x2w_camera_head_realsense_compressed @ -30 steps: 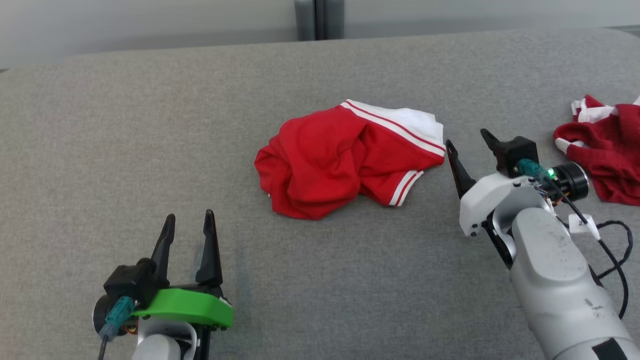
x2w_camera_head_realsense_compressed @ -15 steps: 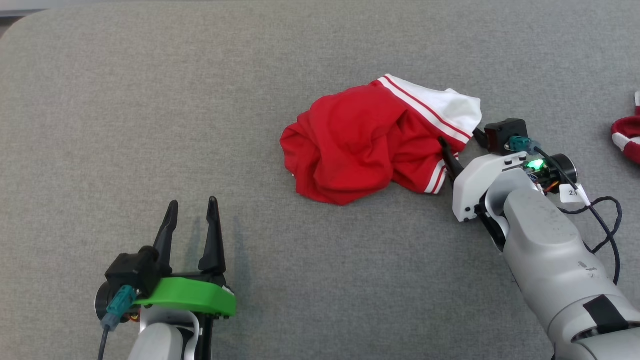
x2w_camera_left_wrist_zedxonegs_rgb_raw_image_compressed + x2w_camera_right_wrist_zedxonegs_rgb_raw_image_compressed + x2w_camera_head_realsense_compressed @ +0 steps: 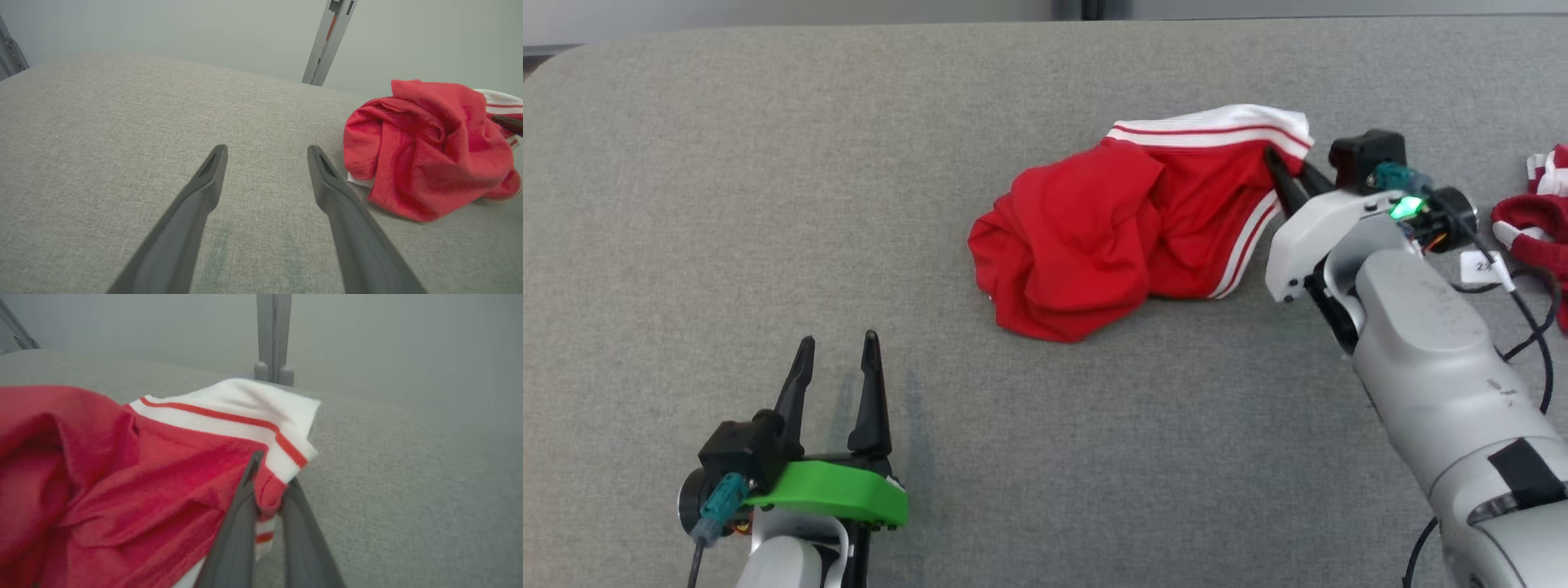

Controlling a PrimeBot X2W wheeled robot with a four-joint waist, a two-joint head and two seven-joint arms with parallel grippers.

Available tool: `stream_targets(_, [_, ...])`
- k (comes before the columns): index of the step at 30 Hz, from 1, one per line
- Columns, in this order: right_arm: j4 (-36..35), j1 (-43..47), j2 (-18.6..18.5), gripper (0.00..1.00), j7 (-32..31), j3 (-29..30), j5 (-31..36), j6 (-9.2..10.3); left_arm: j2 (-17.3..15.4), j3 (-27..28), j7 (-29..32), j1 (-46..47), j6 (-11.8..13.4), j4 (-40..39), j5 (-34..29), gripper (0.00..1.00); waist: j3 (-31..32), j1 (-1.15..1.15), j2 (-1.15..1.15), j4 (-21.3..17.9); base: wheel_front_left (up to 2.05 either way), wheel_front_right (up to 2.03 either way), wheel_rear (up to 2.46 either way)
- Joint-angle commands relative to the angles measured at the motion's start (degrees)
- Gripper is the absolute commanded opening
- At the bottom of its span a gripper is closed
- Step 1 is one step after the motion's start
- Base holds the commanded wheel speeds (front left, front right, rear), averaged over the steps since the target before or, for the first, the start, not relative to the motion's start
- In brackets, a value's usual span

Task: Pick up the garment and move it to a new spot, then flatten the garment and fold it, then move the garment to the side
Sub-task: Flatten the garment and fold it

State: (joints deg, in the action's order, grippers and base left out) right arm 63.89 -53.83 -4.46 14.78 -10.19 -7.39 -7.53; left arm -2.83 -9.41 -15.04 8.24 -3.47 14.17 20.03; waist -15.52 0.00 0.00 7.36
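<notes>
The garment [image 3: 1127,229] is a crumpled red piece with white striped trim, lying on the grey padded surface [image 3: 768,204] right of centre. My right gripper [image 3: 1290,175] is shut on the garment's right edge near the white band. In the right wrist view the two fingers [image 3: 241,522] pinch a fold of red cloth [image 3: 143,477] just below the striped trim. My left gripper [image 3: 837,371] stands open at the lower left, well away from the garment, with nothing between its fingers [image 3: 196,204]. In the left wrist view the garment [image 3: 425,143] lies to the right.
Another red and white garment [image 3: 1531,220] lies at the far right edge of the surface, beside my right arm's cable. A grey wall and a metal post [image 3: 273,339] stand beyond the surface's far edge.
My right gripper has reached the garment's right edge and shut on it. The head camera has shifted. The left gripper has stayed put.
</notes>
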Motion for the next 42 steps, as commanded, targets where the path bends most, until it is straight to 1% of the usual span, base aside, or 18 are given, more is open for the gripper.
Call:
stream_targets(1, [-1.2,-1.2,-0.9,0.0,0.4,0.6,-0.5,0.09,-0.1,0.0,-0.2,-1.0,-0.1,0.1,-0.6,1.0,1.5,0.0,0.0,-1.1,0.0,0.0,0.0])
stream_targets(6, [-6.5,-5.5,-4.0,0.0,0.4,3.7,-0.2,0.09,-0.1,-0.4,-0.2,-2.0,-0.2,0.3,-0.8,1.0,3.4,0.0,0.0,-2.1,0.0,0.0,0.0])
stream_targets(11, [-10.4,-10.7,-5.2,0.0,0.5,7.8,2.2,0.09,-0.1,-1.0,-0.2,-2.6,-0.1,0.5,-0.7,1.0,4.9,0.0,0.0,-2.5,0.0,0.0,0.0])
stream_targets(13, [-13.1,-13.5,-4.6,0.0,0.5,10.2,4.6,0.09,-0.1,-1.3,-0.2,-2.9,-0.1,0.5,-0.6,1.0,5.6,0.0,0.0,-2.3,0.0,0.0,0.0])
stream_targets(15, [-14.1,-14.8,-4.0,0.0,0.5,11.0,6.0,0.09,-0.1,-1.6,-0.2,-3.0,-0.1,0.5,-0.6,1.0,6.0,0.0,0.0,-2.0,0.0,0.0,0.0])
stream_targets(20, [-13.7,-14.8,-0.9,0.0,-0.1,9.8,8.9,0.09,-0.1,-1.8,-0.2,-3.0,-0.2,0.1,-0.4,1.0,5.8,0.0,0.0,-1.2,0.0,0.0,0.0])
stream_targets(24, [-11.2,-12.4,1.0,0.0,-0.6,5.7,9.2,0.09,-0.1,-2.4,-0.2,-1.7,-0.2,-0.3,0.1,1.0,4.5,0.0,0.0,-0.1,0.0,0.0,0.0])
stream_targets(26, [-9.8,-11.4,1.4,0.0,-0.6,2.0,8.2,0.09,-0.1,-2.9,-0.2,-1.0,-0.2,-0.5,0.4,1.0,3.5,0.0,0.0,1.0,0.0,0.0,0.0])
stream_targets(30, [-11.2,-9.7,1.6,0.0,-0.9,-9.1,-1.3,0.09,-0.1,-3.7,-0.2,0.1,0.0,-0.7,1.2,1.0,2.0,0.0,0.0,3.3,0.0,0.0,0.0])
stream_targets(34, [-13.9,-9.8,1.4,0.0,-1.9,-17.5,-7.8,0.09,-0.1,-4.4,-0.2,1.0,0.4,-1.3,2.2,1.0,0.9,0.0,0.0,5.3,0.0,0.0,0.0])
stream_targets(39, [-16.0,-11.5,1.5,0.0,-3.1,-23.8,-12.4,0.09,-0.1,-5.3,-0.2,1.8,0.7,-2.2,3.3,1.0,0.1,0.0,0.0,7.6,0.0,0.0,0.0])
stream_targets(42, [-16.1,-12.3,1.5,0.0,-4.5,-28.0,-13.0,0.09,-0.1,-6.0,-0.2,2.2,1.0,-2.8,3.7,1.0,-0.6,0.0,0.0,8.4,0.0,0.0,0.0])
